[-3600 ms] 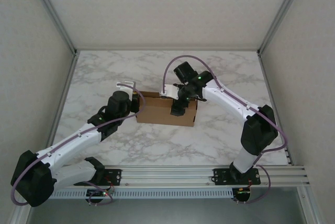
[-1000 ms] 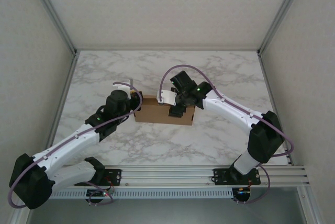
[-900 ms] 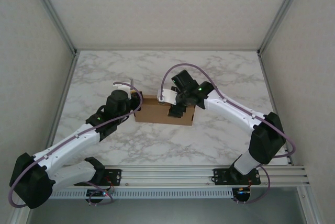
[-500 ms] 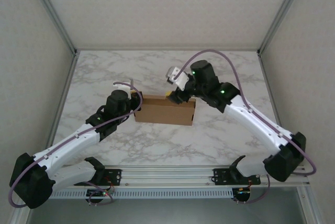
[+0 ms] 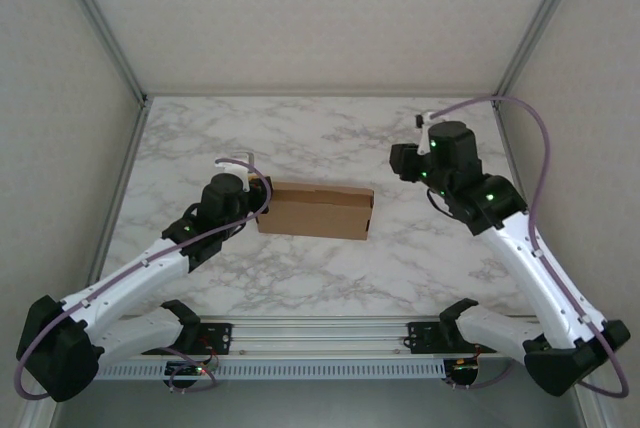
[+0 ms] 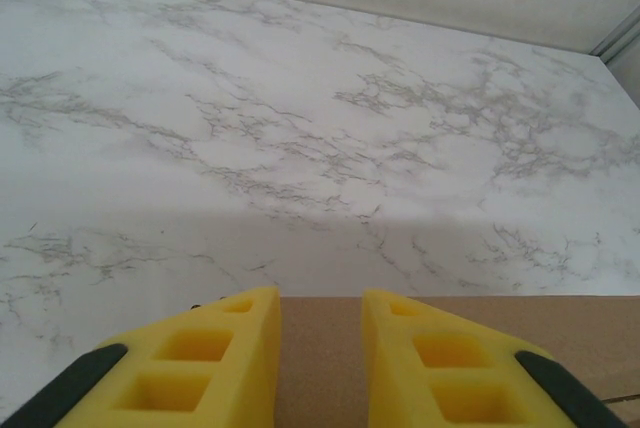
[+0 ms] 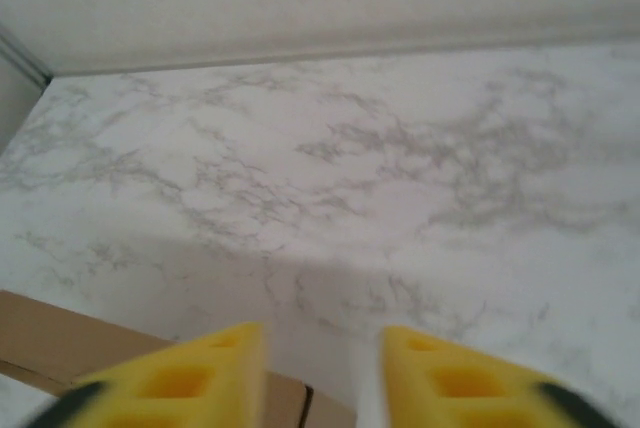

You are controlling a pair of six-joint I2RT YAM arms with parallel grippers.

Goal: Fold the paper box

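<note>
Pinched nearly shut, the left gripper (image 6: pixel 320 300) has its two yellow fingers (image 6: pixel 225 353) close together with brown cardboard between them. It seems to be clamped on the left end of the paper box (image 5: pixel 315 211), though the wrist view cuts off the contact itself. That one box lies on the marble table (image 5: pixel 300 138), about midway across, its long side running left to right. It is folded into a shallow rectangular shape with a flat top and a plain front wall facing the two arm bases. To its right and well apart, the right gripper (image 5: pixel 399 160) hangs above bare marble, its two fingers spread with nothing between them; its wrist view catches a corner of the cardboard at the lower left
</note>
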